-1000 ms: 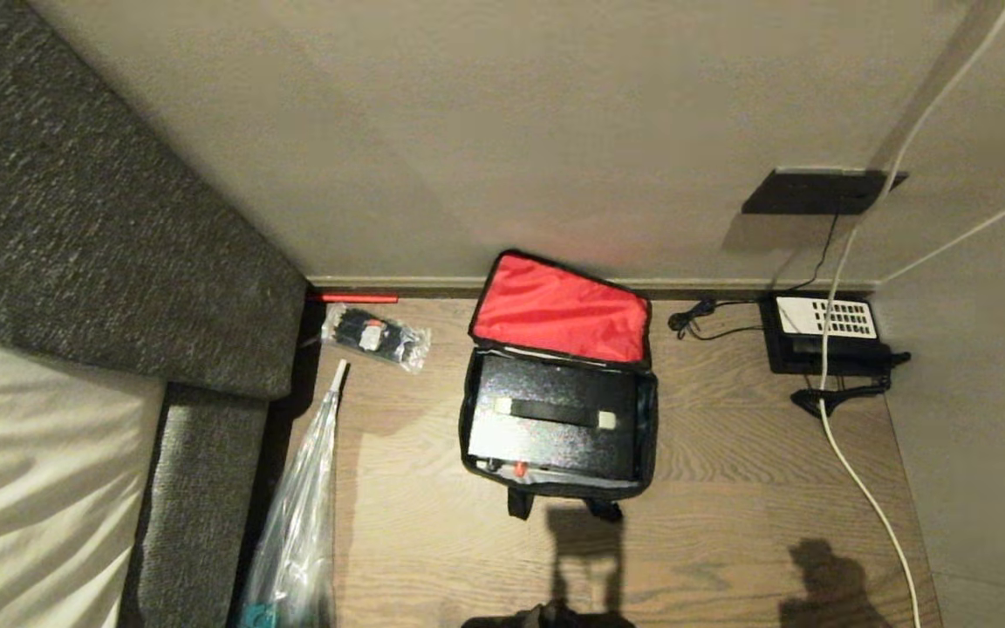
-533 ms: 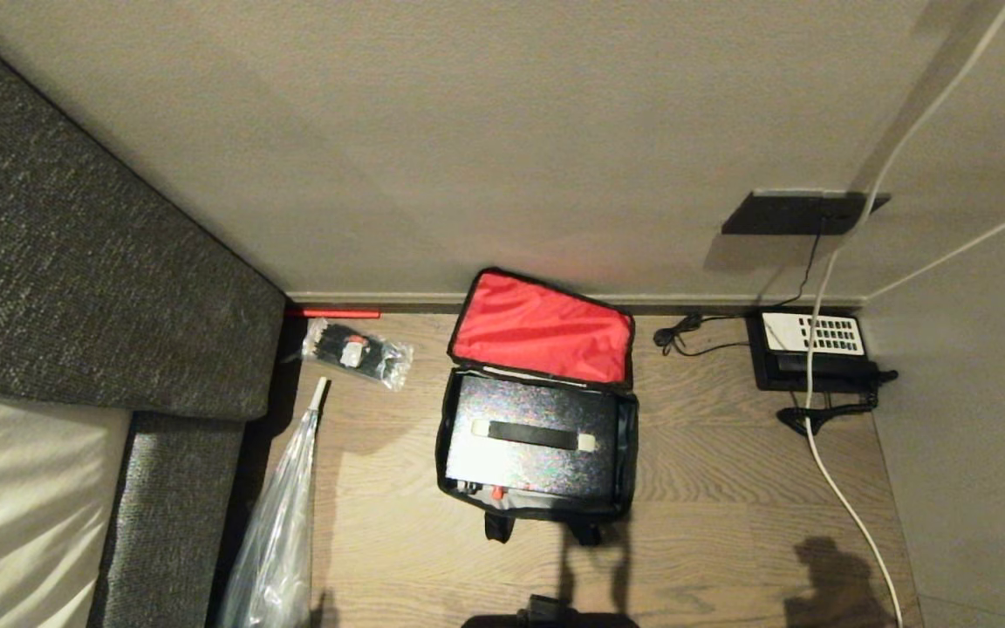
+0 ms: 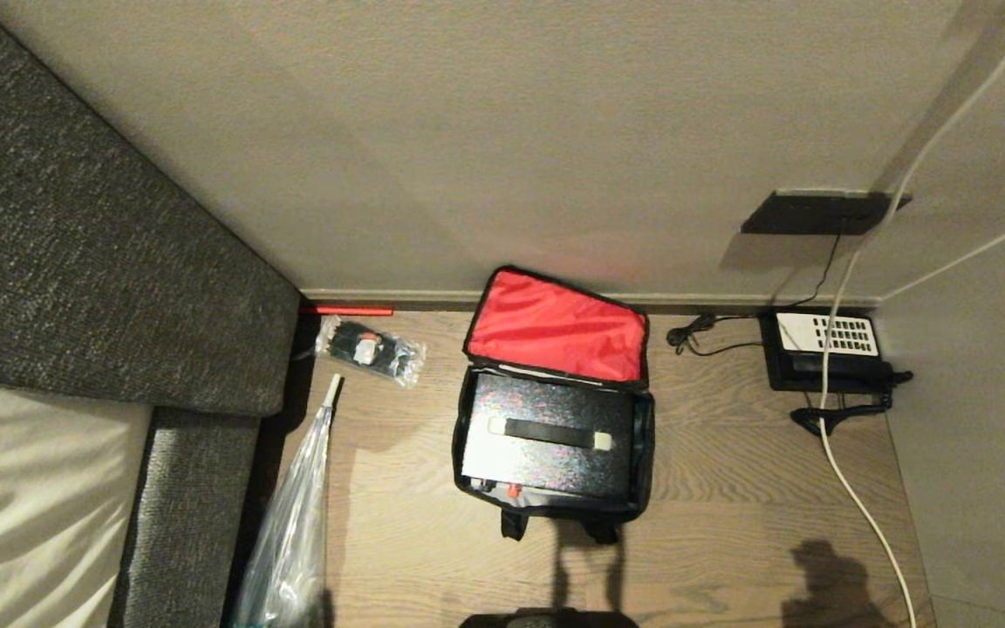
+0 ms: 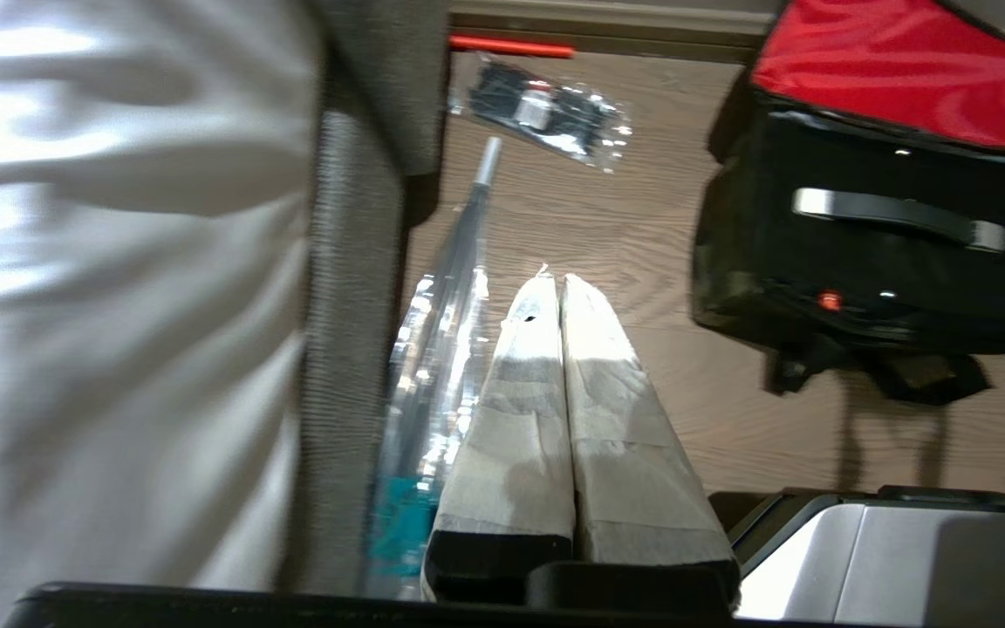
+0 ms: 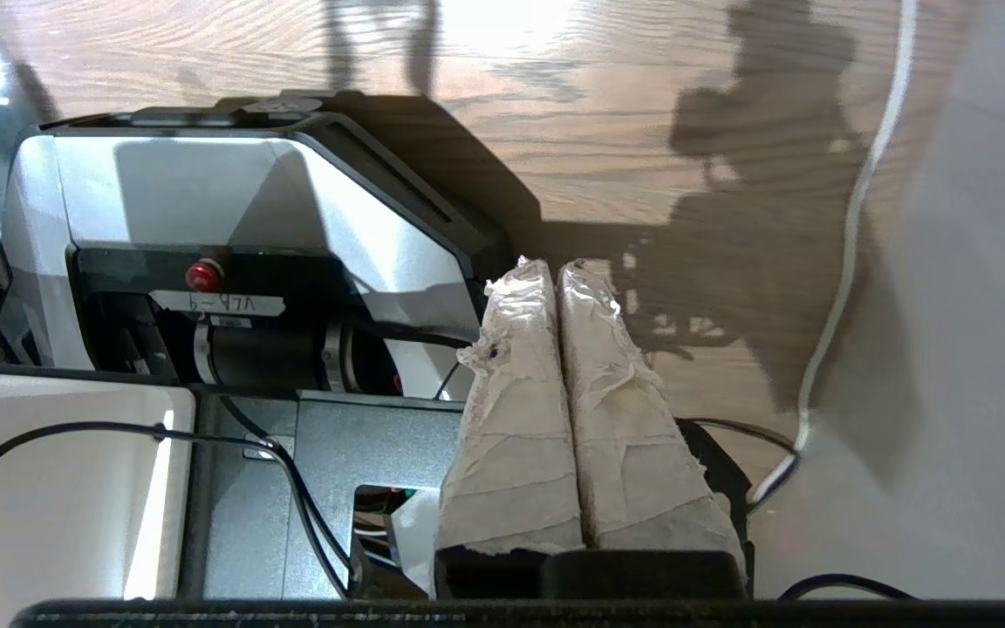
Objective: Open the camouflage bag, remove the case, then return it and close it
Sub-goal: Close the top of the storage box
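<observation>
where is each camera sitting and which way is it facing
Head: high up, looking down at the open camouflage bag on the floor; no arm shows.
Left wrist: behind the shut left end effector, facing the floor beside that bag.
Right wrist: behind the shut right end effector, facing the robot's base.
Shared: head and left wrist both show the bag.

One camouflage bag (image 3: 555,419), one black case (image 3: 550,440), one telephone (image 3: 825,349), two plastic packets (image 3: 370,349), two white cables (image 3: 860,506).

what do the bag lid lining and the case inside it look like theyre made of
Camouflage bag lid lining: bright red woven fabric, probably nylon, matte, softly creased. Case: black, seemingly hard plastic or metal with a speckled sheen; its handle has pale, possibly metal ends.
</observation>
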{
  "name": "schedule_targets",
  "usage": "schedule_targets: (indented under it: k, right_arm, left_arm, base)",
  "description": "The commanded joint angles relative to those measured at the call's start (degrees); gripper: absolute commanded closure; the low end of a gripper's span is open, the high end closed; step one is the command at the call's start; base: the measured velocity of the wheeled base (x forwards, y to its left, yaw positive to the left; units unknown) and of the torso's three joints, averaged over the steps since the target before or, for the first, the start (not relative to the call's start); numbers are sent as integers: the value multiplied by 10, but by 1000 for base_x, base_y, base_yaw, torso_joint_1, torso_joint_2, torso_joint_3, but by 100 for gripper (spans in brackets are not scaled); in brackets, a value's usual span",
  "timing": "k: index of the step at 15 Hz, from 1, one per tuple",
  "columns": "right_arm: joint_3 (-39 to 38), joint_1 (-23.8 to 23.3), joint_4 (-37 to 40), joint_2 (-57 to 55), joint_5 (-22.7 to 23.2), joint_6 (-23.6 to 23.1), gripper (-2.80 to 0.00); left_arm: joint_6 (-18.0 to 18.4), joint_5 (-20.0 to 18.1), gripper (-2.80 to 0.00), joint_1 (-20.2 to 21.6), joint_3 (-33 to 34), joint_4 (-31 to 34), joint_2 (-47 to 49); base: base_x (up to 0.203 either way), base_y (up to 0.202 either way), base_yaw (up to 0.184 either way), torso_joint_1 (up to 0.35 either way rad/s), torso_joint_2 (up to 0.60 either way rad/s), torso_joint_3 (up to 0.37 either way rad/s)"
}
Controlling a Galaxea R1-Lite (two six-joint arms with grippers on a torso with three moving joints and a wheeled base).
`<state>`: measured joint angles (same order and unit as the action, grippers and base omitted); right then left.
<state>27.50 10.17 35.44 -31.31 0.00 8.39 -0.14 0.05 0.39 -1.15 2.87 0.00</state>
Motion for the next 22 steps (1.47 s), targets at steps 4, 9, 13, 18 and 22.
schedule_targets:
  k: [4, 9, 13, 18, 22]
  right_arm:
    - [0, 0, 1, -3, 0, 0, 0]
    - [-4, 0, -2, -2, -1, -1, 0]
    - [-7, 0, -3, 0, -1, -2, 0]
    - [-6, 0, -4, 0, 1, -2, 0]
    - [1, 0, -11, -11, 4, 1, 0]
  left_arm:
    - [3, 2, 0, 0, 0, 0, 0]
    - [6, 3, 0, 0, -1, 0, 0]
    - [-3, 3, 0, 0, 0, 0, 0]
    - [-1, 3, 0, 0, 0, 0, 0]
    - [-1, 3, 0, 0, 0, 0, 0]
  base:
    - [0, 144, 2, 2, 2, 2]
    - [0, 0, 0, 0, 0, 0]
    - [66, 0, 1, 1, 1, 1]
    - [116, 0, 2, 3, 3, 0]
    - [0, 0, 0, 0, 0, 0]
